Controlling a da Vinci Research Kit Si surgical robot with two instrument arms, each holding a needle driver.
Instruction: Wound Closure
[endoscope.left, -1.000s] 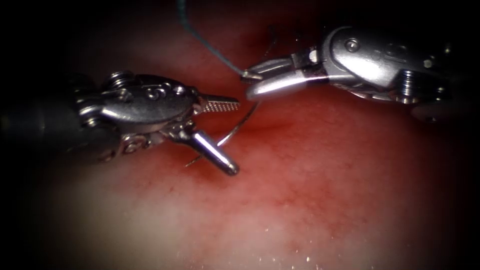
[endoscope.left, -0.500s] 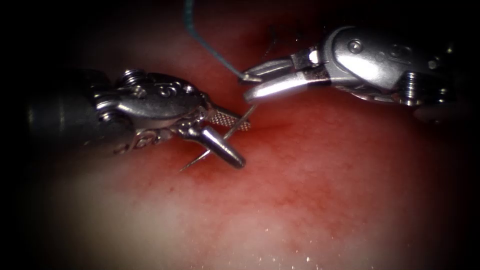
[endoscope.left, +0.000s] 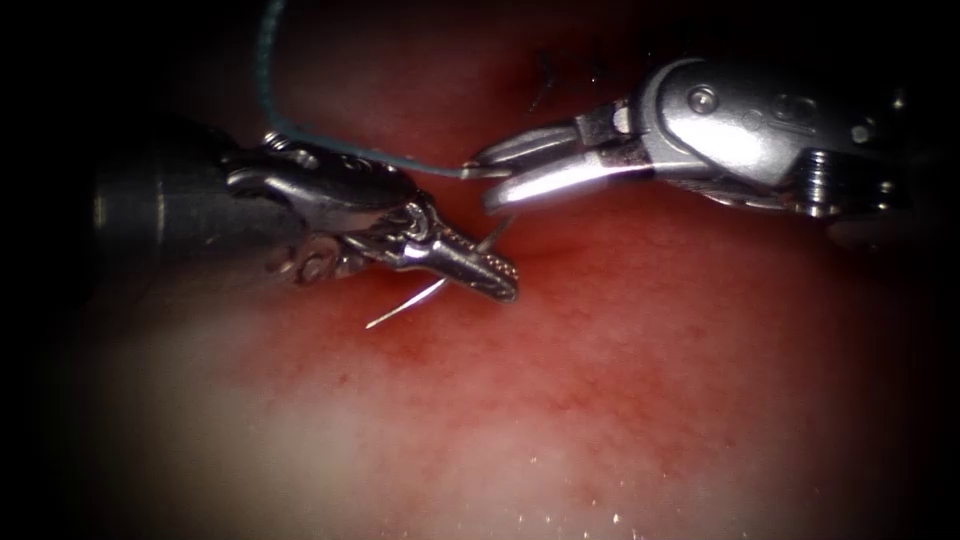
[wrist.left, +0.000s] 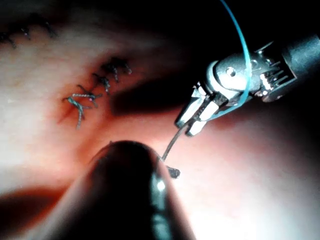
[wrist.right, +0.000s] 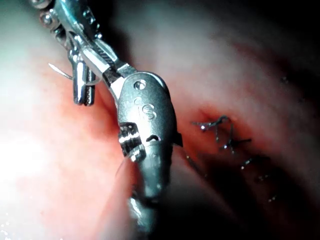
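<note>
Reddened tissue (endoscope.left: 640, 400) | left tool (endoscope.left: 480, 268) clamps needle (endoscope.left: 405, 308) mid-curve | right tool (endoscope.left: 495, 172) grips needle tail by thread (endoscope.left: 330, 140) | no legible markings

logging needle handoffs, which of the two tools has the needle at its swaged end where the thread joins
The right arm's tool: it grips the needle where the teal thread joins. The left arm's tool holds it mid-curve.

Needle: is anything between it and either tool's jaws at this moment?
Nothing visible. The left tool has its jaws shut on the needle near mid-curve, and the right tool grips its back end, where the thread joins. The needle's point hangs free above the tissue, not in it.
</note>
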